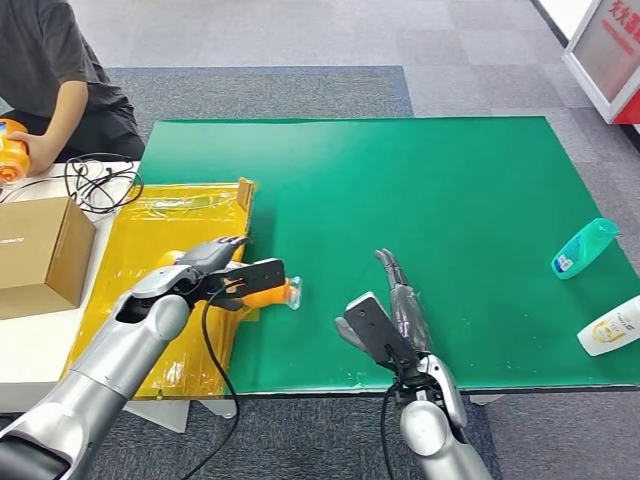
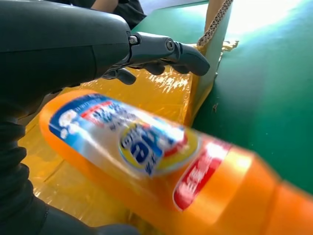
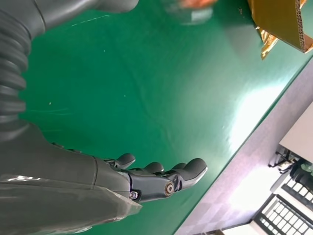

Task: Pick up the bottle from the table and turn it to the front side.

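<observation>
Left hand (image 1: 226, 262) was open beside the orange plastic bottle with the blue, red and yellow label (image 1: 266, 295), the bottle on its side just over the left edge of the green-covered table (image 1: 423, 200), beside the yellow-lined cardboard tray (image 1: 151, 250). In the left wrist view the label (image 2: 147, 142) faced the camera with the fingers (image 2: 166, 49) stretched above it. Its clear cap end pointed toward the table's middle, well apart from the right hand (image 1: 400, 310), which hung unclenched and empty near the front edge, probably waiting to receive it.
</observation>
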You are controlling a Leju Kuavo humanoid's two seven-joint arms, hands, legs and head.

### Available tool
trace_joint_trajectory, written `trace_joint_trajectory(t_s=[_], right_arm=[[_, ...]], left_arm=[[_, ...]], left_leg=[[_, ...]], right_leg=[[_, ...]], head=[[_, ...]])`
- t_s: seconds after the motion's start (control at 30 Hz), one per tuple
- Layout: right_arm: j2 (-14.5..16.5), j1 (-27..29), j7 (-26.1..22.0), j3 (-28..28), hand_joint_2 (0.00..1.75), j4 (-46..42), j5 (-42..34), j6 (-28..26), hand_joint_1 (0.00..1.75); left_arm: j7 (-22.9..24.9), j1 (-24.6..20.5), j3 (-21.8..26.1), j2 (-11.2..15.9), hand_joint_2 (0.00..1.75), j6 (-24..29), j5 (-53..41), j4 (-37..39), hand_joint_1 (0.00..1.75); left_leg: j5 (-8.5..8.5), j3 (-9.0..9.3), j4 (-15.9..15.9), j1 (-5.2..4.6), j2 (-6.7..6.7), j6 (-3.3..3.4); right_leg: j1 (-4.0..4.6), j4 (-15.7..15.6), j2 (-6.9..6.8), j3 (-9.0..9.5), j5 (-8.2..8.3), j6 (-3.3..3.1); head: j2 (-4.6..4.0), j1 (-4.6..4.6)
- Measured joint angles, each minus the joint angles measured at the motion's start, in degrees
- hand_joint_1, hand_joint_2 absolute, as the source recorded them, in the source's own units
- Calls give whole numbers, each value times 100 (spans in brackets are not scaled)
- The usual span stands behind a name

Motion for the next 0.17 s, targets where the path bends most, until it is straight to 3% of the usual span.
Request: trace_joint_trajectory(t_s=[0.17], right_arm=[[0, 26, -34, -45, 175, -54, 7, -39, 0]], left_arm=[[-85, 116, 76, 22, 175, 3, 193, -195, 0]], left_leg=[[0, 0, 0, 1, 0, 0]], right_leg=[[0, 1, 0, 1, 0, 0]], head=[[0, 1]])
